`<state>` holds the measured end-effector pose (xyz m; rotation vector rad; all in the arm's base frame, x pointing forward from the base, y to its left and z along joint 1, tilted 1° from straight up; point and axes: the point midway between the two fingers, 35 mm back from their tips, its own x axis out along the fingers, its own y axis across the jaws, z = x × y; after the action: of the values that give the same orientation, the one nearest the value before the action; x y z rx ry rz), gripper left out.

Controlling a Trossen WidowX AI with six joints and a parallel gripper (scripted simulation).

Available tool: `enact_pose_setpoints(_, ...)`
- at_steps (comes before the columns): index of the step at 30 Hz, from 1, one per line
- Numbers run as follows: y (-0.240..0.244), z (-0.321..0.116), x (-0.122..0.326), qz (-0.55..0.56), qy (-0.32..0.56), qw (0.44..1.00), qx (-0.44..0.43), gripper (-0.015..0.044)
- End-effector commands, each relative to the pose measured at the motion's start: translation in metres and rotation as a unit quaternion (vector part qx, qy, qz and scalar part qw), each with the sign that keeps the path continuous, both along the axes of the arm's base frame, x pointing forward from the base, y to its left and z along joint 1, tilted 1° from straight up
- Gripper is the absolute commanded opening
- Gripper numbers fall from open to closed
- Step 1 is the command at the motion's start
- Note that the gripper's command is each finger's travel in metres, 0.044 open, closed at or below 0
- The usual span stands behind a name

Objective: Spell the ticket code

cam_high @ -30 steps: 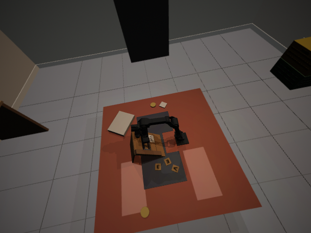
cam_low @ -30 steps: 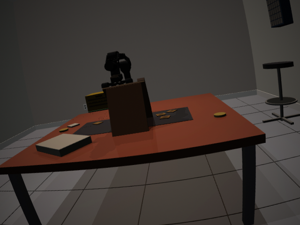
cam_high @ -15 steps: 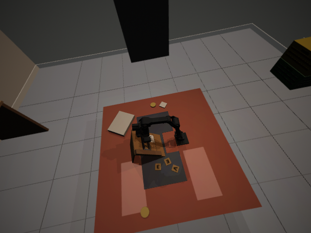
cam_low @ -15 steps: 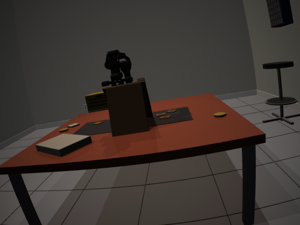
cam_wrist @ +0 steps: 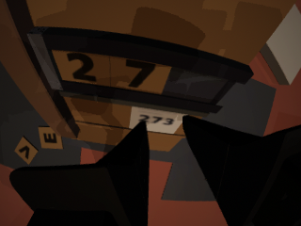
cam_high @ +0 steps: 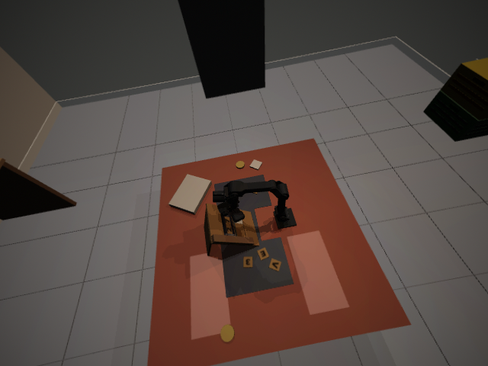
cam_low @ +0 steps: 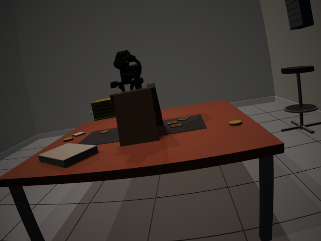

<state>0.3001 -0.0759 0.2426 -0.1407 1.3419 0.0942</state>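
Observation:
The sloped wooden board (cam_high: 250, 226) (cam_low: 137, 116) (cam_wrist: 169, 21) carries a dark rail (cam_wrist: 141, 41). In the wrist view a 2 tile (cam_wrist: 81, 67) sits against the rail's left end, with a 7 tile (cam_wrist: 140, 73) touching it. The rail's right part (cam_wrist: 195, 89) is bare, up to the open end. The ticket (cam_wrist: 155, 120) below reads 273. My gripper (cam_wrist: 165, 124) (cam_low: 128, 89) is partly open and empty, in front of the board. A tile like a 3 (cam_high: 247, 261), an E tile (cam_high: 262, 253) (cam_wrist: 50, 137) and a V tile (cam_high: 274, 264) (cam_wrist: 26, 150) lie on one dark mat (cam_high: 256, 285).
Another tile (cam_low: 104, 131) lies on the other dark mat (cam_low: 89, 139), its face unreadable. A thick pale block (cam_high: 191, 193) (cam_low: 68, 152) lies near that mat. A small white piece (cam_high: 256, 164) and a yellow disc (cam_high: 239, 164) lie beyond it. Another yellow disc (cam_high: 227, 333) (cam_low: 234, 122) lies near the opposite edge.

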Motion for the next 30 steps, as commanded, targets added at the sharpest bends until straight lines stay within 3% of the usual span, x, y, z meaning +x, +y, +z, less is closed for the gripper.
enact_pose_setpoints(1, 0.019, 0.034, -0.029, 0.214, -0.085, 0.971, -0.065, 0.0236)
enact_pose_setpoints(9, 0.047, 0.070, -0.078, 0.508, -0.184, 0.809, -0.229, 0.0440)
enact_pose_setpoints(14, 0.056, 0.078, -0.095, 0.584, -0.202, 0.732, -0.288, 0.0440)
enact_pose_setpoints(30, 0.057, 0.078, -0.096, 0.586, -0.202, 0.729, -0.290, 0.0440)
